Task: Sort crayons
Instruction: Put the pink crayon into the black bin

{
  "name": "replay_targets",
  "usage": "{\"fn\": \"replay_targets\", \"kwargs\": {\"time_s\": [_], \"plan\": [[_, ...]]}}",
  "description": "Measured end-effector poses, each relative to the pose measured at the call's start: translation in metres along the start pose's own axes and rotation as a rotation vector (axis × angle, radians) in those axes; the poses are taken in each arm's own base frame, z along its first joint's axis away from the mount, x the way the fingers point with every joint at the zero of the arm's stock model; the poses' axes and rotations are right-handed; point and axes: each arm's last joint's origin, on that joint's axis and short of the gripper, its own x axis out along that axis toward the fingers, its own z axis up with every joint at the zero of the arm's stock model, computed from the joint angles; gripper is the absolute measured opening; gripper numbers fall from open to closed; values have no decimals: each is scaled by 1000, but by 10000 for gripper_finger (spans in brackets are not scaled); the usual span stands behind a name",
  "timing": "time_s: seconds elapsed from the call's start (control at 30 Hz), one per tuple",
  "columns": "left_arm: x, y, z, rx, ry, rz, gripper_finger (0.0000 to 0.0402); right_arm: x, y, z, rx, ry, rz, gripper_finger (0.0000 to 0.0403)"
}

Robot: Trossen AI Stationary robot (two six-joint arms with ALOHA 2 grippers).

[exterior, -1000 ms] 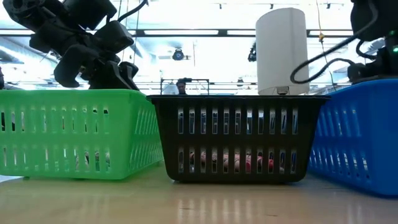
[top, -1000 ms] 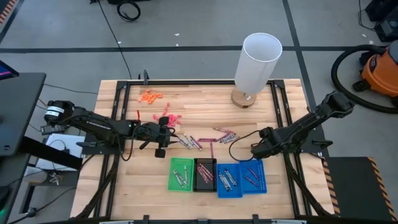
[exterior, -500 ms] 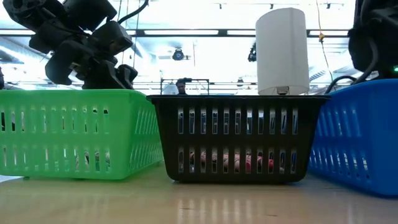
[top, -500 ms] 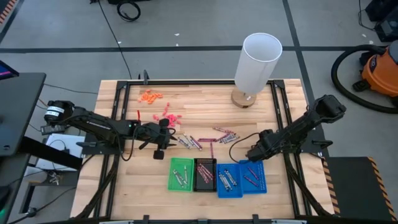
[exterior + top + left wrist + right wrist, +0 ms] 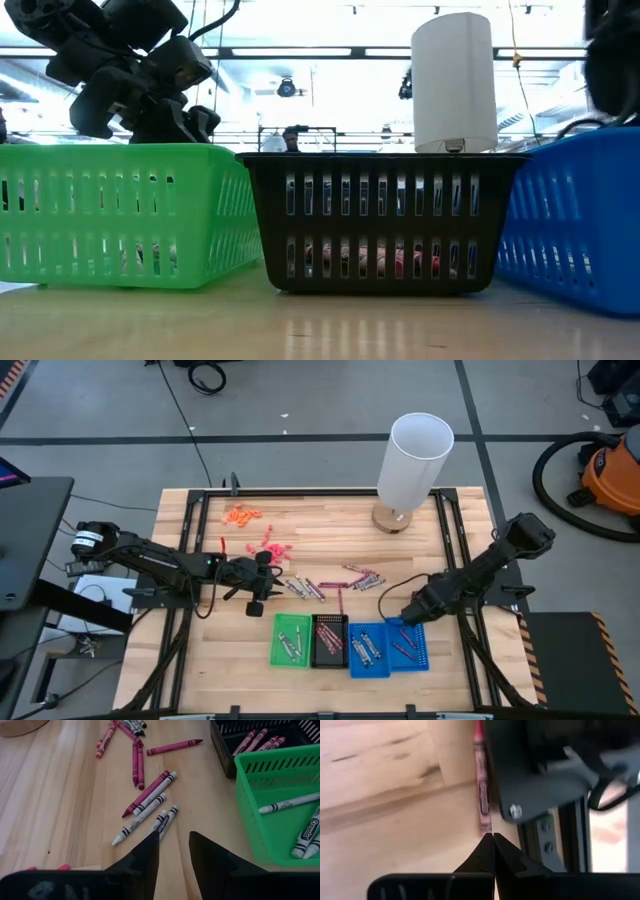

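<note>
Worktop (image 5: 330, 525): you have one wooden top, carrying everything below.
White cylinder (image 5: 415, 460): one, upright on a round wooden base at the far edge.
Trays: four in a row at the near edge. You see one green tray (image 5: 293, 639), one black tray (image 5: 328, 639) and two blue trays (image 5: 388, 648), the blue pair touching each other.
Left hand (image 5: 173, 855): it hovers low over the worktop, just left of the loose sticks. Its fingers stand apart with a narrow gap, and you can see it grips nothing.
Right hand (image 5: 493, 837): it sits above the far edge of the rightmost blue tray. Its fingertips meet with no gap. One pinkish-red crayon (image 5: 481, 785) shows just beyond the tips; whether the tips pinch its end cannot be told.
Crayons (image 5: 150, 800): short thin paper-wrapped sticks in white-grey, dark maroon and pinkish-red.
Loose crayons: your left wrist view shows four white-grey and at least six red or maroon sticks lying flat on the worktop, between the trays and the cylinder; more lie at that picture's edge, so the full count cannot be told.
Sorted crayons: three white-grey show in the green tray, several pinkish ones in the black tray.
</note>
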Motion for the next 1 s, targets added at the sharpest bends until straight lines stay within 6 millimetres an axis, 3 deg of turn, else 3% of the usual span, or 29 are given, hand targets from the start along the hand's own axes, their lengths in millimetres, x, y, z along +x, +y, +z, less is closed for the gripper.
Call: {"fn": "replay_targets", "kwargs": {"time_s": [0.47,1.0], "plan": [[0,0,0,8,5,-5,117,11,4,-10,40,-63,-81,7],[0,0,-1,8,14,-9,117,14,7,-16,20,-39,-49,8]]}}
